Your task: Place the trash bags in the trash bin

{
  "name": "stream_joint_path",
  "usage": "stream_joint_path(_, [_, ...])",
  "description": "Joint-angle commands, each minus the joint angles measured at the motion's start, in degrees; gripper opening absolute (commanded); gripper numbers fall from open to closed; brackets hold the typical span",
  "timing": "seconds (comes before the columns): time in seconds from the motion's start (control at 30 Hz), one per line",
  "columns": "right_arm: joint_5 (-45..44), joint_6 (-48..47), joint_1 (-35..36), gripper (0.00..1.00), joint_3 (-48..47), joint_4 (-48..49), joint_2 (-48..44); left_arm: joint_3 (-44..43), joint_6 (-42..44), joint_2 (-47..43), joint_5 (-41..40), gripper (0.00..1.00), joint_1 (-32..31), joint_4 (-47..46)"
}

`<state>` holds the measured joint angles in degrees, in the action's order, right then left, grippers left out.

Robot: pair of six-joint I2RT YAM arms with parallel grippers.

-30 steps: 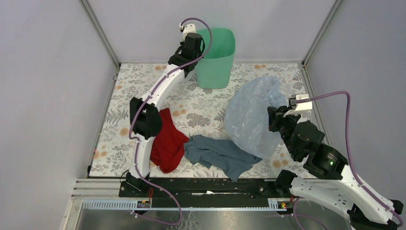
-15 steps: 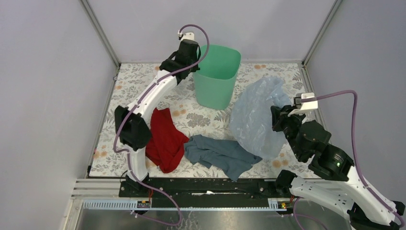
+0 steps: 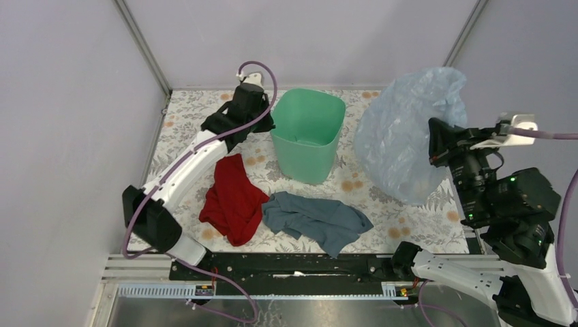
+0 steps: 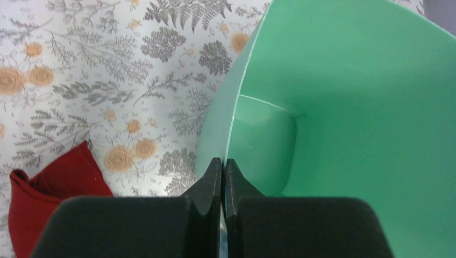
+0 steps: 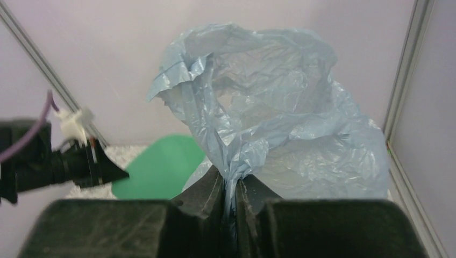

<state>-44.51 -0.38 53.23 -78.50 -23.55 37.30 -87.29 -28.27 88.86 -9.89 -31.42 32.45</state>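
Pinching trash bin [image 4: 322,97] rim: left pincer [image 4: 222,161]; right pincer [image 5: 230,181] clamps bag [image 5: 269,107].

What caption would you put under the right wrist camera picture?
The right gripper pinches the crinkly blue bag, with the green bin behind it.

We see thin, crinkly, translucent plastic in the trash bag [image 3: 402,129] and smooth, matt plastic in the trash bin [image 3: 307,160].
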Motion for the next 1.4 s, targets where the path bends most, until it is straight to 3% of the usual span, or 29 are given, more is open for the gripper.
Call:
stream_joint_path(0.0, [1.09, -7.5, 0.29, 0.12, -6.35, 10.17, 4.4, 5.54, -3.98, -6.83, 4.62, 0.0, -0.22, -4.91])
stream_joint_path(0.13, [6.22, -9.08, 0.29, 0.04, -10.27, 14.46, 8.95, 6.86, -2.87, -7.69, 4.86, 0.04, -0.13, -3.76])
stream_joint_path(0.3, [12.82, -8.94, 0.29, 0.02, -16.95, 15.96, 17.53, 5.62, -0.29, -9.75, 6.48, 0.58, -0.13, -1.9])
stream_joint_path(0.4, [16.68, -8.04, 0.28, 0.03, -20.19, 17.44, 22.52, 4.86, 0.87, -12.09, 4.65, 0.76, 0.06, -0.58])
stream_joint_path(0.5, [21.77, -6.31, 0.28, 0.03, -23.0, 19.57, 27.62, 3.86, 2.52, -14.62, 2.62, 0.86, 0.59, 1.28])
stream_joint_path(0.7, [31.01, -0.83, 0.29, 0.03, -29.72, 22.25, 37.1, 3.53, 5.48, -20.91, -2.47, 0.97, 1.46, 4.77])
stream_joint_path(0.8, [31.43, 1.65, 0.26, 0.02, -29.34, 23.09, 39.9, 4.53, 6.63, -23.97, -4.02, 0.99, 1.56, 4.8])
stream_joint_path(0.9, [24.39, 3.77, 0.29, 0.0, -25.91, 25.98, 40.17, 4.7, 7.08, -26.0, -5.45, 0.99, 1.54, 4.75])
stream_joint_path(1.0, [7.17, 5.93, 0.21, 0.0, -21.77, 24.53, 38.94, 4.86, 7.18, -27.42, -6.34, 0.99, 1.56, 4.18])
stream_joint_path(1.07, [0.56, 5.44, 0.14, 0.0, -17.16, 24.56, 36.83, 5.47, 7.15, -28.19, -5.91, 0.99, 1.54, 2.97])
stream_joint_path(1.23, [-1.22, 10.59, -0.28, 0.0, -3.99, 19.92, 30.23, 5.67, 6.64, -28.23, -5.31, 0.99, 1.55, 0.01])
stream_joint_path(1.37, [-3.58, 12.05, -1.28, 0.0, 0.78, 15.4, 27.24, 4.8, 6.22, -27.69, -4.01, 0.99, 1.58, -2.57])
